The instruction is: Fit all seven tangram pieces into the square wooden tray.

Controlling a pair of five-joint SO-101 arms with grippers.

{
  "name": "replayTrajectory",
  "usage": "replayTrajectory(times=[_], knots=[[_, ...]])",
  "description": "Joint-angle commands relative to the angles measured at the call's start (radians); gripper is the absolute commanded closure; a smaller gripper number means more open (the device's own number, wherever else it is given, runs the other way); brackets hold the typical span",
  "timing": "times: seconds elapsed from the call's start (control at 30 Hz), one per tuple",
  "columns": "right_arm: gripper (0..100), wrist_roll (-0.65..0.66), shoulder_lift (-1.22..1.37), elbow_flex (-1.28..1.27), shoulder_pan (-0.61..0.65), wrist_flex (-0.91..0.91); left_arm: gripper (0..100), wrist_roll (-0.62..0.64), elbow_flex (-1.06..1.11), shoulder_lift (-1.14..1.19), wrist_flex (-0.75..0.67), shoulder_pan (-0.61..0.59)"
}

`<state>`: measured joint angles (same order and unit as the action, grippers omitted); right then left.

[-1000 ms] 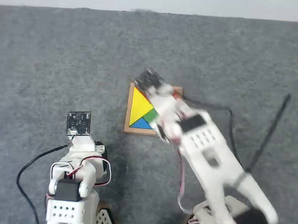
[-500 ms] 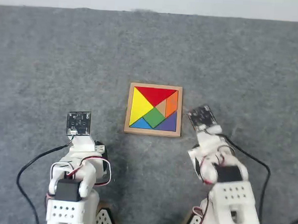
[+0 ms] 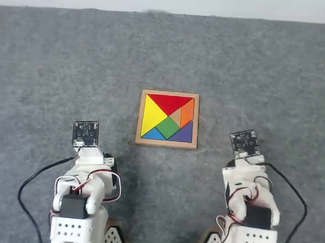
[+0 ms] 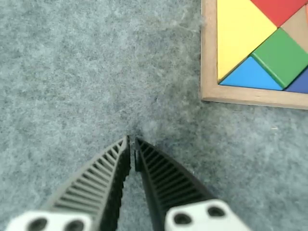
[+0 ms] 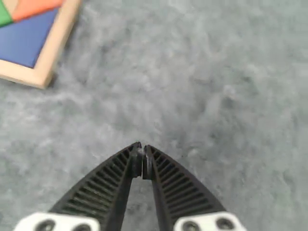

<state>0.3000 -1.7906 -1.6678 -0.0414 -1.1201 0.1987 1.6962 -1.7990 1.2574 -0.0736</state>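
Observation:
The square wooden tray (image 3: 140,117) lies mid-table with its pieces inside: yellow (image 3: 150,118), red (image 3: 168,103), green (image 3: 167,126), tan, orange, light blue and dark blue. All lie flush. The left arm (image 3: 84,166) rests folded at the front left, the right arm (image 3: 248,177) at the front right. My left gripper (image 4: 131,142) is shut over bare carpet, with the tray corner (image 4: 209,72) and its yellow, green and blue pieces beyond it. My right gripper (image 5: 141,147) is shut over carpet too, near the tray's dark blue corner (image 5: 45,67).
Grey carpet (image 3: 73,62) covers the whole table around the tray. A pale wall strip (image 3: 169,2) runs along the far edge. Cables trail from both arm bases.
The right arm has drawn back from over the tray to its folded place at the front right, uncovering the filled tray. The left arm has not moved.

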Motion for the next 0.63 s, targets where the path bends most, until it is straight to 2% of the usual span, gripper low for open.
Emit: replayTrajectory(times=[0.0,0.6], knots=[[97.9,-0.002,-0.022,-0.015,-0.067,-0.024,99,-0.015,-0.013,-0.02,0.005,-0.006],[97.9,-0.002,-0.015,-0.015,-0.042,-0.008,99,-0.015,-0.013,-0.02,0.005,-0.006]])
